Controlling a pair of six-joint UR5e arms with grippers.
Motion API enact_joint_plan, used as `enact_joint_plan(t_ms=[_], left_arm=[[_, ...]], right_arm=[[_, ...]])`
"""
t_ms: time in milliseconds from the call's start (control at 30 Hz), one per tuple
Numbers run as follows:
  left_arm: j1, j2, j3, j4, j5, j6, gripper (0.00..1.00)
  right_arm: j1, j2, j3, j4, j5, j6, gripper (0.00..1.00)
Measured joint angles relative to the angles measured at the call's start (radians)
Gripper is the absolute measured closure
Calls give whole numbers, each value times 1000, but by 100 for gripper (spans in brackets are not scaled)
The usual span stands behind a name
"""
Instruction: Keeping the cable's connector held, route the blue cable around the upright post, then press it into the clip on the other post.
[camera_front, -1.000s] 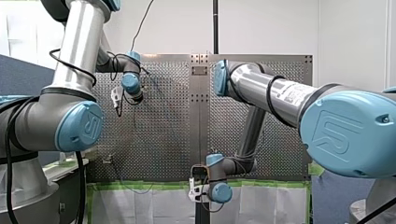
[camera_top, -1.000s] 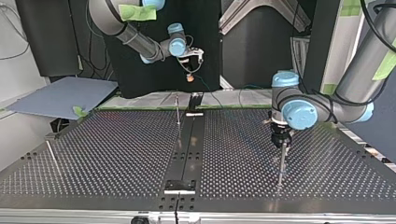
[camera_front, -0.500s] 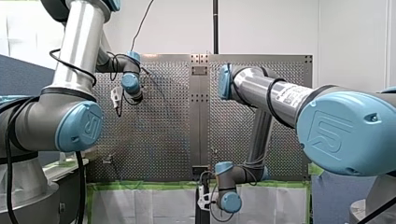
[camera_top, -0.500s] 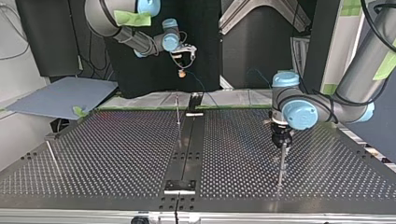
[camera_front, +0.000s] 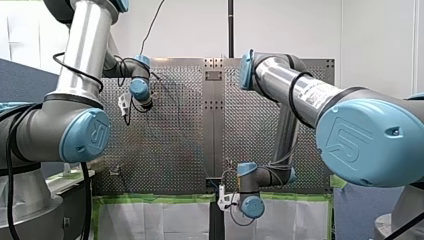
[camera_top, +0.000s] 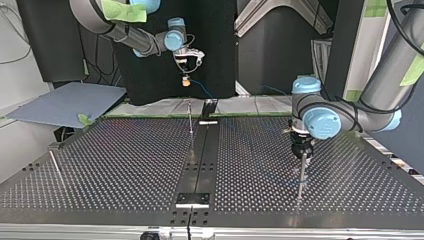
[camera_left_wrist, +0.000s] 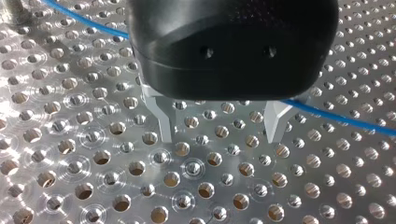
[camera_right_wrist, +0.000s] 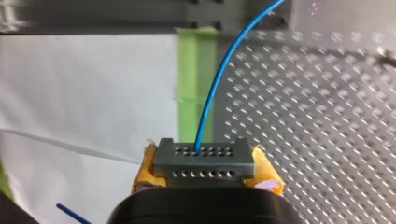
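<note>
In the right wrist view my right gripper (camera_right_wrist: 203, 179) is shut with its yellow pads (camera_right_wrist: 268, 177) on the grey connector (camera_right_wrist: 203, 161), and the blue cable (camera_right_wrist: 217, 84) rises out of the connector's top. In the top view that gripper (camera_top: 186, 80) hangs in the air behind the table's far edge, above a thin upright post (camera_top: 190, 120). My left gripper (camera_left_wrist: 219, 128) is open, with its metal fingers (camera_left_wrist: 162, 119) apart over the perforated plate. The cable (camera_left_wrist: 336, 119) runs across behind them. In the top view it (camera_top: 301, 150) stands just above another upright post (camera_top: 300, 177).
A third thin post (camera_top: 55, 167) leans near the table's corner at the top view's left. A black rail (camera_top: 199, 160) runs down the middle of the perforated table (camera_top: 125, 165). A grey board (camera_top: 65, 102) lies beyond the far edge, and green tape (camera_front: 150, 200) edges the table.
My right arm has carried the connector up and toward the top view's left, which is rightward in the front view. My left arm has stayed put over its post.
</note>
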Motion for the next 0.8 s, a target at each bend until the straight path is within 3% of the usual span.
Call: enact_joint_plan(t_ms=[133, 500, 800], left_arm=[[1, 0, 0, 0, 0, -9, 7], [-3, 1, 0, -12, 1, -40, 7], [-11, 1, 0, -53, 3, -116, 4]], right_arm=[[-11, -42, 42, -42, 16, 14, 100], [-30, -155, 155, -155, 33, 30, 100], [-34, -175, 245, -245, 36, 41, 100]])
